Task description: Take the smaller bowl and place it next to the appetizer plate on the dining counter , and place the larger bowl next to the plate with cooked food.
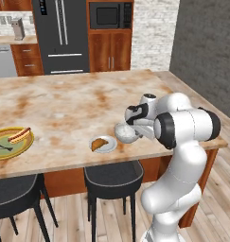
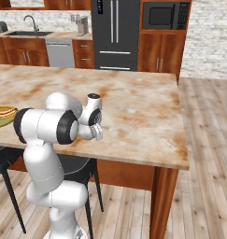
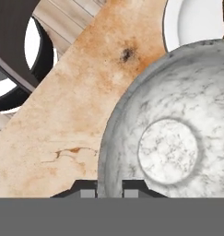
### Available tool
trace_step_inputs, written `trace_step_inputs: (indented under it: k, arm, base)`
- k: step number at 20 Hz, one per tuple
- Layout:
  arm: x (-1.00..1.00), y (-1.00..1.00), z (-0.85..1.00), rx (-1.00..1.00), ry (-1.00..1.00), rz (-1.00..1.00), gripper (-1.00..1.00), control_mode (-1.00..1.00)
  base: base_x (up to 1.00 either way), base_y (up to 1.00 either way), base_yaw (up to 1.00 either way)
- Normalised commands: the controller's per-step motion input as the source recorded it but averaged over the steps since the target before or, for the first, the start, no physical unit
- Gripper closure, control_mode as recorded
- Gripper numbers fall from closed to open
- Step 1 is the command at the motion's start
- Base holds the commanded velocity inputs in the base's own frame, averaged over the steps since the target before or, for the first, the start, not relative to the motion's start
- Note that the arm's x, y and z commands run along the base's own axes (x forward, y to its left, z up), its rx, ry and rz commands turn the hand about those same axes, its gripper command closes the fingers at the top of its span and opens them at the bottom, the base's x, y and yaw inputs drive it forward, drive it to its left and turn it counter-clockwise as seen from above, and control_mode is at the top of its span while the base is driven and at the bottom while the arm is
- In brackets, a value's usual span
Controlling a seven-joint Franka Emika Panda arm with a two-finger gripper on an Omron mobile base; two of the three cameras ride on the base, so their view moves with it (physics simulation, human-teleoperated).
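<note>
The arm is folded low over the counter (image 1: 64,104), with the gripper (image 3: 109,190) at the rim of the small bowl (image 1: 125,132), which is seated just beside the small plate (image 1: 103,144).

Smaller bowl (image 3: 178,138) at the gripper (image 3: 110,191) fingertips: mottled grey-white, stone-like, matt, smooth. Dining counter (image 1: 78,104) under it: beige marbled stone with rust blotches, polished-looking; reddish-brown wood base. Appetizer plate (image 1: 107,146) just beside the bowl: plain white, smooth. Stool (image 1: 114,172) below: black, matt seat. Floor (image 2: 203,186): pale wood planks.
</note>
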Motion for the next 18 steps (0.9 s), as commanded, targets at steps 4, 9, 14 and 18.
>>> trace_step_inputs:
  k: [4,9,14,18]
  arm:
    - [0.00,0.00,0.00,0.00,-0.03,0.00,-1.00,-1.00]
    - [-0.10,0.00,0.31,-0.05,-0.09,0.00,-1.00,-1.00]
    - [-0.62,-0.01,0.75,-0.02,-0.10,0.00,-1.00,-1.00]
    - [-0.88,0.00,0.91,-0.02,-0.01,0.01,-1.00,-1.00]
  base:
    - [0.00,0.00,0.00]
    - [0.00,0.00,0.00]
    - [0.00,0.00,0.00]
    - [0.00,0.00,0.00]
